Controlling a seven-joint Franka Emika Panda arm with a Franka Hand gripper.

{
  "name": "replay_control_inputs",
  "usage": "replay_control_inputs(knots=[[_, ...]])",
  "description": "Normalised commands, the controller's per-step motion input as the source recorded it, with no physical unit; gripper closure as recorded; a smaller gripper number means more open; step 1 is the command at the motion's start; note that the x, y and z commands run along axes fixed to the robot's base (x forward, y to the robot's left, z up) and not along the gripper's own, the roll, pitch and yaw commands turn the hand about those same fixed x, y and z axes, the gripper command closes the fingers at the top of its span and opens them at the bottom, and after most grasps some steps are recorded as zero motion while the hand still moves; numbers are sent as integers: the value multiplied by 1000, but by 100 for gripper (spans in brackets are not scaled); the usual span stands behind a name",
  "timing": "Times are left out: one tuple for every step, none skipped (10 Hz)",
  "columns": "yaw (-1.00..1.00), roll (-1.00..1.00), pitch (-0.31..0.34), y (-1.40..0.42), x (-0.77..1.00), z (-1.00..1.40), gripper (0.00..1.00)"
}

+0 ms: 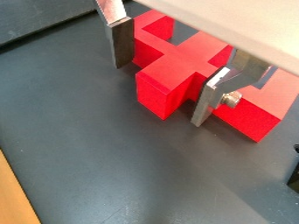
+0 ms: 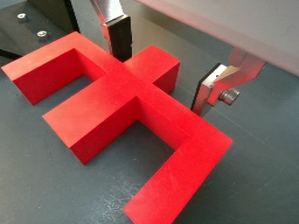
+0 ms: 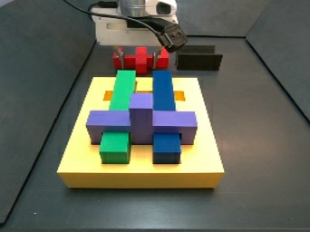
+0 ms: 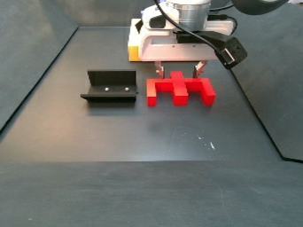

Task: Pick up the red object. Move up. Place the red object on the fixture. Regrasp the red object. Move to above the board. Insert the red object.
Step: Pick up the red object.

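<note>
The red object [image 1: 176,74] is a flat piece with several arms, lying on the dark floor; it shows in both side views [image 3: 140,61] [image 4: 180,90] and in a wrist view [image 2: 117,96]. My gripper [image 1: 163,87] is lowered over it and open, with one finger [image 1: 121,44] on each side of a short middle arm. There are small gaps between the pads and the red faces. It also shows in a wrist view [image 2: 163,77] and in both side views [image 3: 141,53] [image 4: 178,71]. The fixture [image 4: 106,87] stands beside the red object.
The yellow board [image 3: 75,154] with blue, green and purple pieces on it lies in front of the red object. The fixture also shows in a side view [image 3: 200,60] and its base plate in a wrist view [image 2: 35,19]. Dark walls enclose the floor.
</note>
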Motion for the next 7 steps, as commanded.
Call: replay_control_inputs(knots=[[0, 0, 0, 0, 0, 0, 0], [0, 0, 0, 0, 0, 0, 100], [0, 0, 0, 0, 0, 0, 100], [0, 0, 0, 0, 0, 0, 100], [0, 0, 0, 0, 0, 0, 100], [0, 0, 0, 0, 0, 0, 100], [0, 0, 0, 0, 0, 0, 100]])
